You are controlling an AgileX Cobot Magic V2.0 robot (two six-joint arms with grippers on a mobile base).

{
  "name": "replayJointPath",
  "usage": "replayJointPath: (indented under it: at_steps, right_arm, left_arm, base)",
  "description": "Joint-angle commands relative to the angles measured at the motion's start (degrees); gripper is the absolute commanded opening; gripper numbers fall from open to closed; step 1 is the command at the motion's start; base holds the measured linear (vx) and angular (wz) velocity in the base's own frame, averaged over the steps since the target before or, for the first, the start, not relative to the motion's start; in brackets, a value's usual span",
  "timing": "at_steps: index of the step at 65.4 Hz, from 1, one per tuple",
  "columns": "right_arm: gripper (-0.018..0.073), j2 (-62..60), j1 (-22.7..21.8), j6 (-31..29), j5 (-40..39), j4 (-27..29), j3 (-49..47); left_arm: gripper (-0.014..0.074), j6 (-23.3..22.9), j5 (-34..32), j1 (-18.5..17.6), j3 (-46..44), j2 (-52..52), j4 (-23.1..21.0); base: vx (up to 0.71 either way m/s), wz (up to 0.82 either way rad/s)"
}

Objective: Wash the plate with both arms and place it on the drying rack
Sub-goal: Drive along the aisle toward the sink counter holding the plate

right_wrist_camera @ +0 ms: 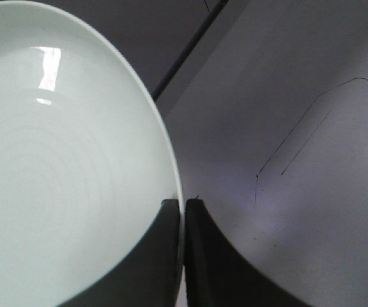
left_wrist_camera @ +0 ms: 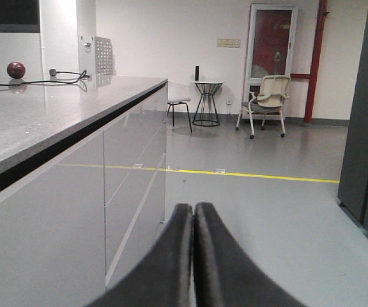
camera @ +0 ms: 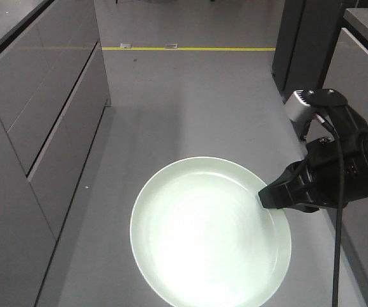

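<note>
Mint-green and glossy, your plate (camera: 209, 233) fills the lower centre of the front view. It is round and smooth, with a shallow raised rim and faint concentric rings under the glare. You see it over a matte grey floor (camera: 190, 115) crossed by a yellow line (camera: 190, 48), with flat grey cabinet fronts (camera: 37, 115) at the left. Your right gripper (right_wrist_camera: 183, 204) reaches in from the right edge, black fingers clamped on the plate's rim. Your left gripper (left_wrist_camera: 193, 211) points level along the aisle, fingers pressed flat against each other.
</note>
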Motion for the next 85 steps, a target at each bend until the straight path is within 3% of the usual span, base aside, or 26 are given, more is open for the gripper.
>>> replayJointPath:
  at_steps: [1,85]
  right_arm:
    - [-0.0001,-1.5,-0.2,-0.2,-1.4,2.6,-1.4]
    - [-0.0001,-1.5,-0.2,-0.2,-1.2,2.6,-1.4]
  left_arm:
    - [-0.0006,-0.5,-4.5,-0.2,-1.2,-0.9,-0.1]
    - [-0.0006,-0.5,-4.5,-0.2,-1.2,-0.9,-0.1]
  base:
    - [0.16,-0.06]
    - [0.17,-0.02]
